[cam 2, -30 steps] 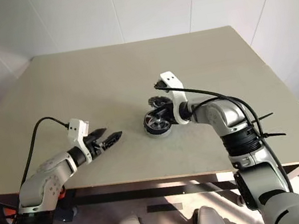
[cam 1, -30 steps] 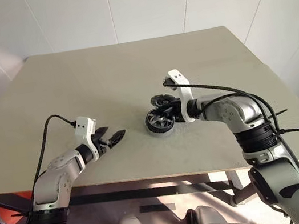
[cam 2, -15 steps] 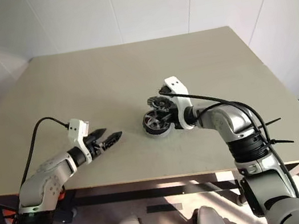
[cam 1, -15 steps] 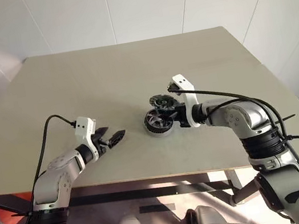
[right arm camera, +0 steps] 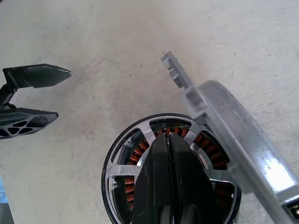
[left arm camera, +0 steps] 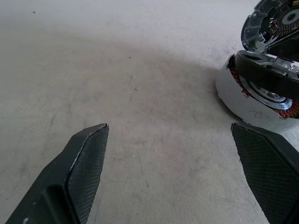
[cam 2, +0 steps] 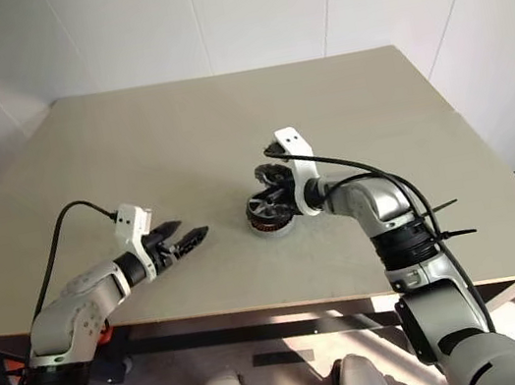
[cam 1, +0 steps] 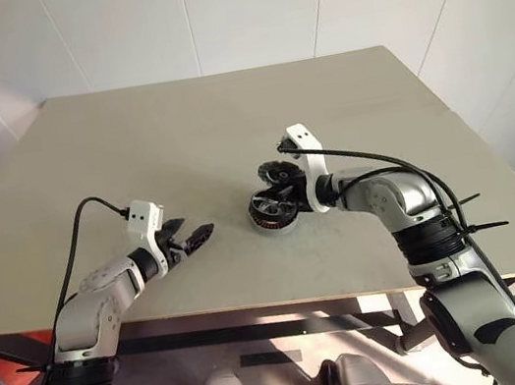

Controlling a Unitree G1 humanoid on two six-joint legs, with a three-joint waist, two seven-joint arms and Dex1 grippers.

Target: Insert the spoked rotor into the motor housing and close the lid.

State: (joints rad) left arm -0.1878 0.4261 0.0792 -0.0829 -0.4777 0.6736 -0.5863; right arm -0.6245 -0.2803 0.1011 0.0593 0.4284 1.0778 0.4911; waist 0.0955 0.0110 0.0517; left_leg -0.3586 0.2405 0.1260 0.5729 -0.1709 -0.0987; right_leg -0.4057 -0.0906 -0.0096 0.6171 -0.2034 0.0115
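Note:
The round motor housing [cam 1: 274,213] stands on the table, near its middle. The spoked rotor [right arm camera: 140,140], silver spokes inside a black rim over copper windings, sits in it. The grey lid [right arm camera: 229,144] stands tilted up on the housing's far side [cam 1: 279,173]. My right gripper [cam 1: 286,195] is shut, and its joined fingertips [right arm camera: 161,154] lie over the rotor's middle with nothing between them. To the left of the housing and clear of it, my left gripper [cam 1: 201,234] hovers open and empty, pointing at the housing [left arm camera: 243,100].
The beige table [cam 1: 129,145] is bare around the housing. Its front edge runs close under both arms. White walls rise behind the table's far edge.
The right forearm has shifted slightly while its shut fingers stayed over the rotor. The left arm and the housing have not moved.

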